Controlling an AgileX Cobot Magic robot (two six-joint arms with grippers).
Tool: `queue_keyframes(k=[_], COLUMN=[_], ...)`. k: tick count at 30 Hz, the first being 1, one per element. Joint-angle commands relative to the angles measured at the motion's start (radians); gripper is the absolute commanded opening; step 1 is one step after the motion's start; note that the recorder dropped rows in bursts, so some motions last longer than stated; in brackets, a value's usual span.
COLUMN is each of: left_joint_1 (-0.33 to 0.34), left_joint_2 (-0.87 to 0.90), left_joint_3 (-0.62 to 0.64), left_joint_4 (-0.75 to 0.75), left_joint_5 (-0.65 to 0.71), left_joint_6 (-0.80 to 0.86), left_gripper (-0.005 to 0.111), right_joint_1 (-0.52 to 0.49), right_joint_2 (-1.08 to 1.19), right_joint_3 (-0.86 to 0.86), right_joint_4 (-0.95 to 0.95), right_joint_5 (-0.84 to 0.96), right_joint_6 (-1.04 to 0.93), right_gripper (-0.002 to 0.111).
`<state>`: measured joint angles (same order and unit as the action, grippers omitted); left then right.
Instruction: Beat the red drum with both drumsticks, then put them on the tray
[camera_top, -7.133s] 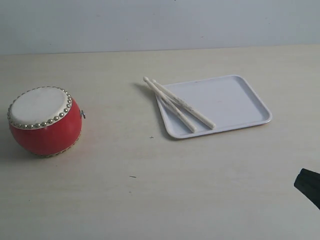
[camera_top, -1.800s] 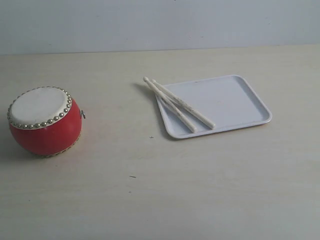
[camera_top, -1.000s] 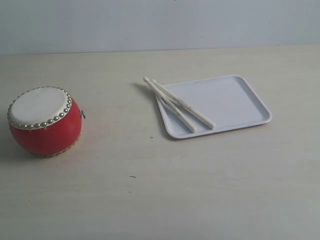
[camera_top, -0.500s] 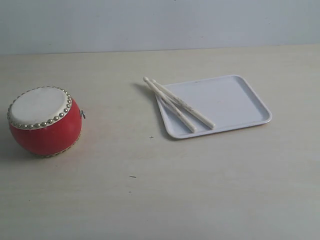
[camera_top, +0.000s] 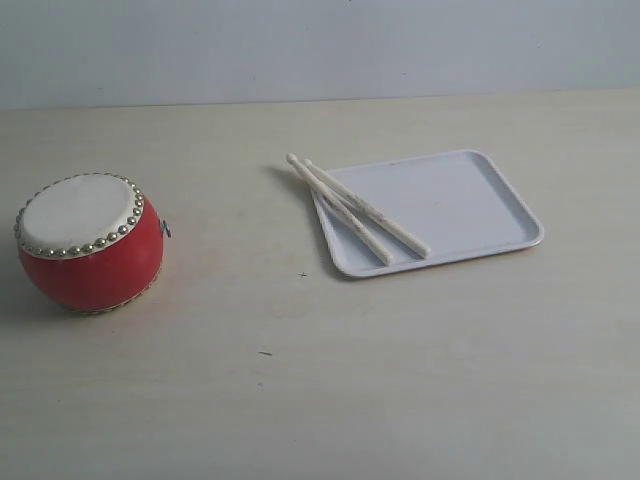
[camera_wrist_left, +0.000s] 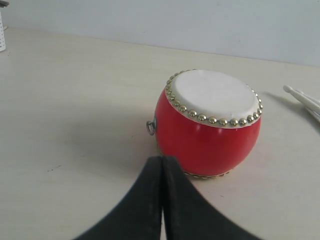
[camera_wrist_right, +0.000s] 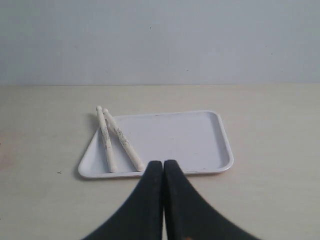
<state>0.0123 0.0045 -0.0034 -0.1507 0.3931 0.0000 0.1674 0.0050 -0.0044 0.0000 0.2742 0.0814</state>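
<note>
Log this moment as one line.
drumsticks: both lying on tray, tips past its rim | red drum: on table | left gripper: shut, empty | right gripper: shut, empty

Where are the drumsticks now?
In the exterior view the drumsticks lie on the left end of the tray, tips over its rim, right of the red drum.

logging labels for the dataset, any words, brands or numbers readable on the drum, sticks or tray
No text can be read anywhere.
drumsticks: faint dark markings along the shafts, too small and blurred to read.
red drum: no lettering in view.
tray: plain white, none.
</note>
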Motion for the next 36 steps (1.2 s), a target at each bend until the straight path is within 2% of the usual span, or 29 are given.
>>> queue_keyframes(k=[1, 20, 28, 32, 36], left_joint_1=[-0.002, -0.002, -0.002, -0.002, -0.002], left_joint_2=[-0.005, -0.005, -0.005, -0.005, -0.005], left_joint_3=[0.003, 0.003, 0.003, 0.003, 0.003], left_joint_4=[0.002, 0.002, 0.002, 0.002, 0.002], left_joint_5=[-0.014, -0.014, -0.014, -0.014, -0.014], left_joint_6=[0.0, 0.0, 0.0, 0.0, 0.0], left_gripper=[0.0, 0.0, 0.0, 0.0, 0.0], right_joint_1=[-0.005, -0.005, -0.005, -0.005, -0.005], right_joint_2=[-0.005, -0.005, -0.005, -0.005, -0.005], right_joint_3=[0.004, 0.004, 0.004, 0.004, 0.004], right_joint_4=[0.0, 0.016, 0.196, 0.179, 0.131], right_joint_5=[-0.014, -0.009, -0.006, 0.0, 0.0], right_joint_6=[-0.001, -0.001, -0.214, -0.203, -0.091], right_gripper=[0.0, 0.0, 0.0, 0.0, 0.0])
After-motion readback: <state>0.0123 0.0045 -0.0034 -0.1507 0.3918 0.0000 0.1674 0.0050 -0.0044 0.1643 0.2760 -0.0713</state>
